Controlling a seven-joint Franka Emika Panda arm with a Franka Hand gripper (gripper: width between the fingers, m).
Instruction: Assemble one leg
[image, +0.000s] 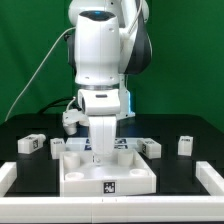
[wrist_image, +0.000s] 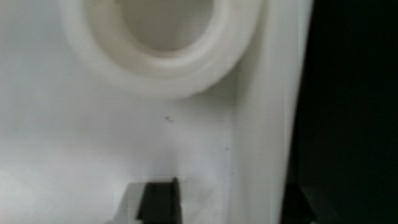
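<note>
Though small, leg seemingly on its side.

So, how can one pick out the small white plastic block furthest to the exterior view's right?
Start at the large white square tray-like part below the white robot arm. Go to the exterior view's right, past the block at its corner. The leg lies alone on the black table, outermost.

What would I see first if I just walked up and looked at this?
The big white robot arm stands in the middle, reaching straight down over the white square tray part at the front. Small white tagged legs sit on the black table either side, such as the leg farthest to the exterior view's right.
</note>
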